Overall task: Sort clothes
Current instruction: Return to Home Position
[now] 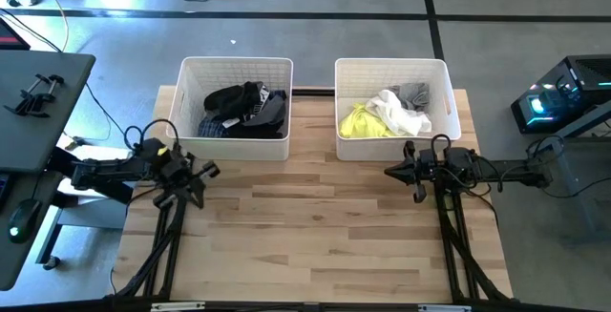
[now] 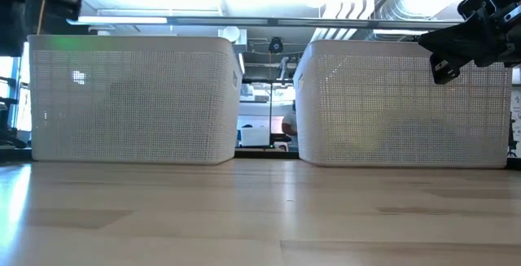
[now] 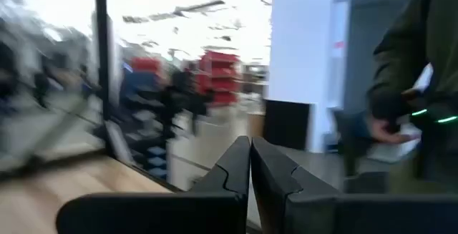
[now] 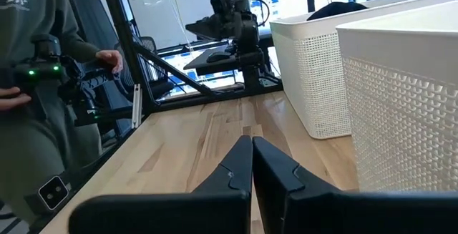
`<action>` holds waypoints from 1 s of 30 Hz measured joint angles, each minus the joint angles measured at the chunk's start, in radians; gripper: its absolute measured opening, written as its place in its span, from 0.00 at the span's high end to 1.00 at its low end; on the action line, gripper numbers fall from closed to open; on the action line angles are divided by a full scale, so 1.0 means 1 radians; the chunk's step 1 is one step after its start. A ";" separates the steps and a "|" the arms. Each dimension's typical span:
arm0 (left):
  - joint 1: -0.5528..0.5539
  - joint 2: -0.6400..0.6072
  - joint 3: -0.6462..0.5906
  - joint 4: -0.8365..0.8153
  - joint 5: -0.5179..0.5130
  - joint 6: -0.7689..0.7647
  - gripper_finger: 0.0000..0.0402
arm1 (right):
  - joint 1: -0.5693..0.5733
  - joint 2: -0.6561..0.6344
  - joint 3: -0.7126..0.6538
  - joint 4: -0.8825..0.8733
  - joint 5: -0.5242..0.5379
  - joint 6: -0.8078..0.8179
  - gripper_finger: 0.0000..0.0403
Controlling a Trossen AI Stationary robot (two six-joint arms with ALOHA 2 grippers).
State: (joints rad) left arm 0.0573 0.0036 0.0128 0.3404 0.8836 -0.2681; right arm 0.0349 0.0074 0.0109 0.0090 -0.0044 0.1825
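Dark clothes, black with some blue plaid, lie heaped in the left white bin. Light clothes, neon yellow, white and grey, lie in the right white bin. My left gripper is shut and empty, above the table in front of the left bin; its fingertips show pressed together in the left wrist view. My right gripper is shut and empty in front of the right bin; it shows in the right wrist view.
The two bins stand side by side at the table's far edge. Bare wooden table top lies between and in front of the arms. A person in dark clothes stands at the table's near side, holding a controller.
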 joint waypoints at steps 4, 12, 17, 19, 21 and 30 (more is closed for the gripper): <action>0.003 0.000 0.000 -0.036 0.017 -0.124 0.96 | 0.000 0.000 0.000 0.000 0.000 0.000 1.00; 0.000 0.000 0.000 -0.061 -0.555 -0.084 0.94 | 0.000 0.000 0.000 0.000 0.000 0.000 1.00; 0.000 0.000 0.000 -0.093 -0.683 -0.048 0.93 | 0.000 0.000 0.000 0.000 0.000 0.000 1.00; 0.000 0.000 0.000 -0.111 -0.688 -0.009 0.94 | 0.000 0.000 0.000 0.000 0.000 0.000 1.00; 0.000 0.000 0.000 -0.135 -0.709 0.043 0.94 | 0.000 0.000 0.000 0.000 0.000 0.000 1.00; 0.000 0.000 0.000 -0.221 -0.712 0.287 0.94 | 0.000 0.000 0.000 0.000 0.000 0.000 1.00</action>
State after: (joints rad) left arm 0.0578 0.0036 0.0128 0.1196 0.1721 0.0193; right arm 0.0349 0.0074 0.0109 0.0090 -0.0044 0.1825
